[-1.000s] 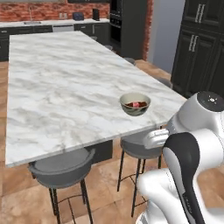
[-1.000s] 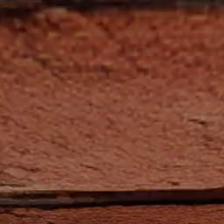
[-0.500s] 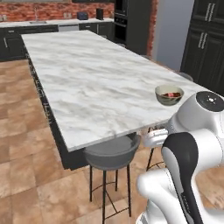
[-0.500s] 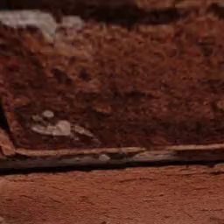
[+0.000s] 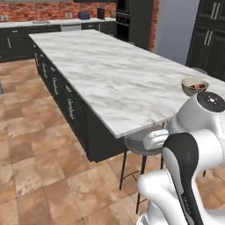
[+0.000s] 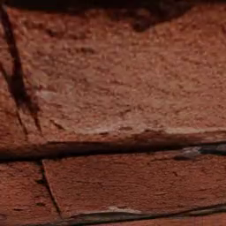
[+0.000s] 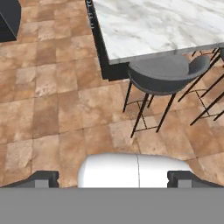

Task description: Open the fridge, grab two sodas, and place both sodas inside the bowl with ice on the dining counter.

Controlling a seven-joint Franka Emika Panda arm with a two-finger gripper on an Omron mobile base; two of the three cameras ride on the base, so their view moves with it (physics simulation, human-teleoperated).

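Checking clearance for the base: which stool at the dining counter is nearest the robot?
The grey stool at the dining counter's near corner, just ahead of the arm; another stool's seat edge shows further along.

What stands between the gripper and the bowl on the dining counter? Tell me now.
The gripper hangs open and empty over the tiled floor, pointing down at a grey stool tucked at the edge of the dining counter. That stool and the counter's edge lie between it and the bowl, which sits near the slab's right edge. The slab around the bowl looks bare.

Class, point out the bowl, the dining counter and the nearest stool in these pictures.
bowl [image 5: 192,90], left base view, outer wall.
dining counter [image 5: 114,74], left base view, bare marble top.
stool [image 7: 159,74], hand view, grey seat.
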